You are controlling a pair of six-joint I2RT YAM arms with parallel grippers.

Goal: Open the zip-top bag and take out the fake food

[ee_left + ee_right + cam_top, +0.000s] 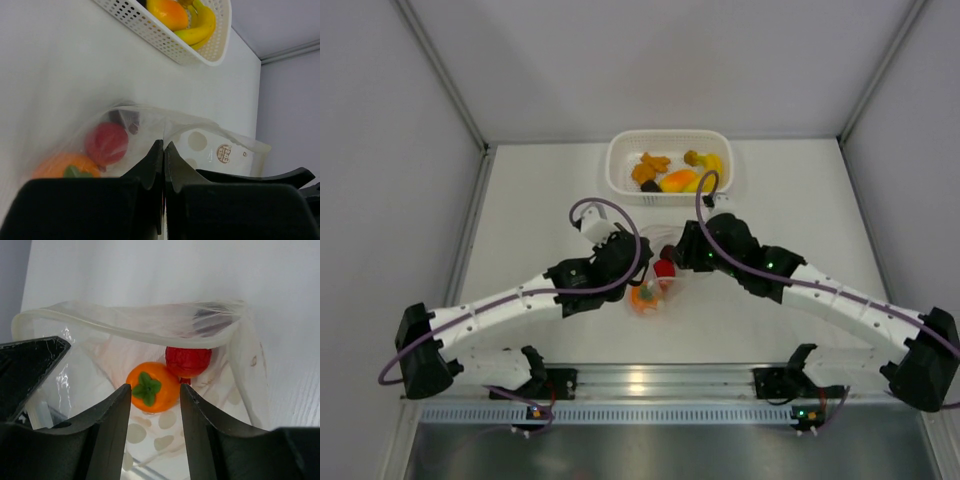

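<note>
Left tool [164, 147] is clamped tight, tips together on the near edge of the bag [200, 135], and the thin film is caught right at its fingertips. The bag lies on the counter [540, 200] between the two tools, its mouth gaping toward the right tool [155, 388].

The right tool sits at that mouth with its jaws partly apart, a middling gap. Framed squarely in the gap, well below its tips and inside the bag, is the toy orange [152, 390], green leaf facing up. The tips do not touch it. Just behind the orange and a little to the tool's right is the red fruit [187, 361], touching the orange. Farther back, a dark piece [212, 322] shows blurred through the top film.

From the left tool's view, the red fruit and orange lie ahead and to its left, behind the plastic. Well beyond both tools stands the white basket [620, 170], with a banana [200, 30] and other toy food inside.
</note>
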